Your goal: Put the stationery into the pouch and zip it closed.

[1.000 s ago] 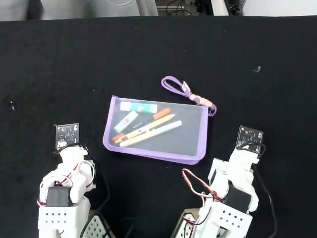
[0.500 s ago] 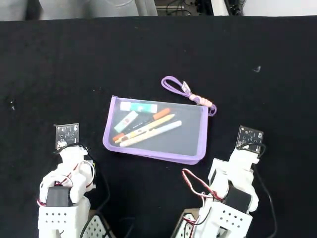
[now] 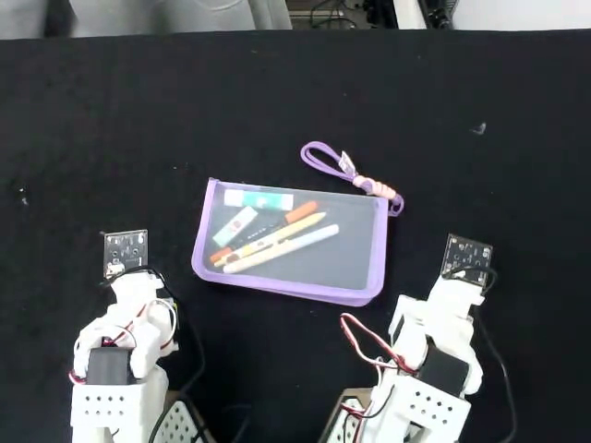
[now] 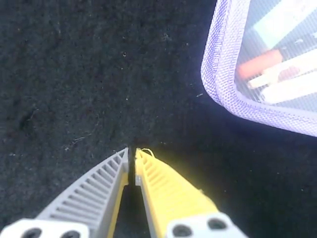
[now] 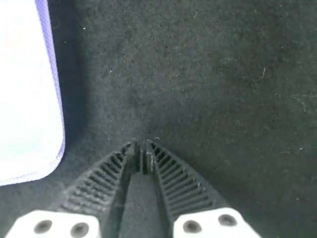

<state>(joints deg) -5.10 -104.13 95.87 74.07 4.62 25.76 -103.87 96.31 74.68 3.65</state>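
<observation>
**Stationery (image 3: 272,238) rests inside the clear-fronted purple pouch (image 3: 334,265) at the middle of the black desk (image 3: 480,185), with both arms drawn back beside it.**

The pouch lies flat and slightly askew. Its pens and markers lie side by side behind the transparent front, with a small white-and-green piece (image 3: 259,198) along the far edge. A lavender strap (image 3: 325,159) with pink beads loops over the desk from the pouch's far right corner. The left gripper (image 4: 132,154) points at bare desk just off the pouch's near left corner, its grey and yellow fingers pressed together on nothing. The right gripper (image 5: 142,149) is beside the near right corner, its black fingers likewise pressed together and empty. Neither gripper touches the pouch.
</observation>
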